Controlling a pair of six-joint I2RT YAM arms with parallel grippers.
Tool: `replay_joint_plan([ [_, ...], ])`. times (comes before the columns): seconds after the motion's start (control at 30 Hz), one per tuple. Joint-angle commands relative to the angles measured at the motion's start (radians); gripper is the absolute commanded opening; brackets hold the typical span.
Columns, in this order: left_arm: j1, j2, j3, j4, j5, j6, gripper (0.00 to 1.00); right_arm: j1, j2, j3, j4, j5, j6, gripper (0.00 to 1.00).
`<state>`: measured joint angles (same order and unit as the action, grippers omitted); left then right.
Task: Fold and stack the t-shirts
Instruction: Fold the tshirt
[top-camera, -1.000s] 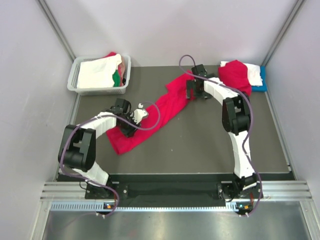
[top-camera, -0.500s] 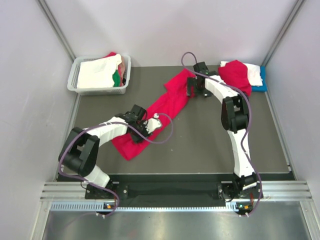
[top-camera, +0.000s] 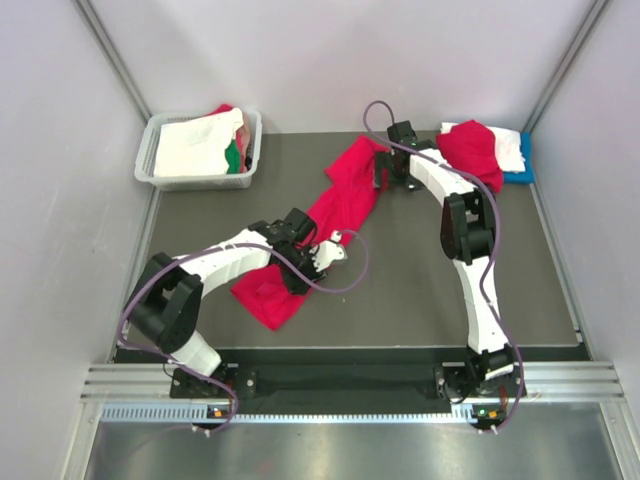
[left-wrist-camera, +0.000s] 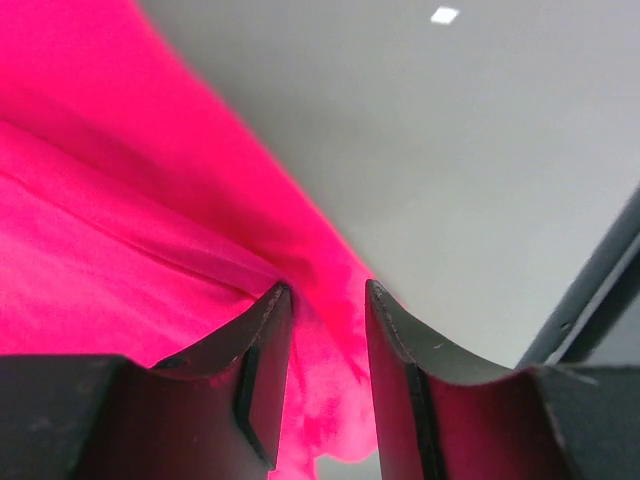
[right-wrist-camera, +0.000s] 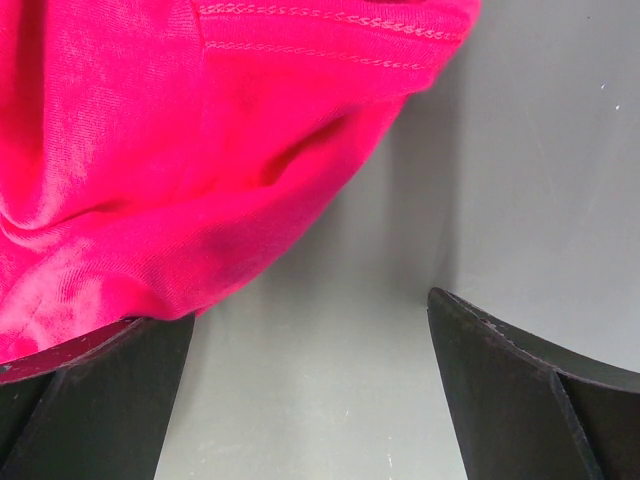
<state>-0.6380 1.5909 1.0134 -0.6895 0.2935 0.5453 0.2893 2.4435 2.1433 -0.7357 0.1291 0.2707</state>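
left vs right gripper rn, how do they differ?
The left gripper has its jaws narrow, pinching a fold of the red t-shirt; the right gripper has them wide with only table between. The left gripper is at the shirt's near end, the right gripper at its far end. Both are low over the same shirt.

Bright even light; red t-shirt (left-wrist-camera: 120, 250) looks slightly blurred close-up.

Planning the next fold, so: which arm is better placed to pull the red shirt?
Left. The left gripper pinches the red shirt at its near end; the right gripper stands open at the far end, gripping nothing.
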Motion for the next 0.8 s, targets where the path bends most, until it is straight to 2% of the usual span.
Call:
replay_joint_plan([
  [0.0, -0.046, 0.027, 0.068, -0.039, 0.073, -0.034, 0.40, -0.024, 0.043, 0.036, -0.001, -0.014, 0.013, 1.00],
  [0.13, -0.069, 0.041, 0.073, -0.019, 0.036, -0.044, 0.40, -0.019, 0.043, 0.035, -0.005, 0.004, 0.015, 1.00],
  [0.23, -0.039, 0.024, 0.050, -0.012, -0.017, -0.025, 0.40, -0.019, -0.010, -0.025, 0.027, 0.029, 0.002, 1.00],
  [0.37, 0.119, 0.021, 0.050, -0.041, 0.028, 0.015, 0.40, -0.019, -0.063, -0.095, 0.044, 0.038, -0.016, 1.00],
  [0.47, 0.170, 0.014, 0.047, -0.051, 0.045, 0.036, 0.40, -0.018, -0.092, -0.143, 0.061, 0.038, -0.018, 1.00],
  [0.77, 0.170, -0.014, -0.001, -0.012, 0.013, 0.024, 0.40, 0.008, -0.199, -0.233, 0.084, 0.076, -0.024, 0.99],
])
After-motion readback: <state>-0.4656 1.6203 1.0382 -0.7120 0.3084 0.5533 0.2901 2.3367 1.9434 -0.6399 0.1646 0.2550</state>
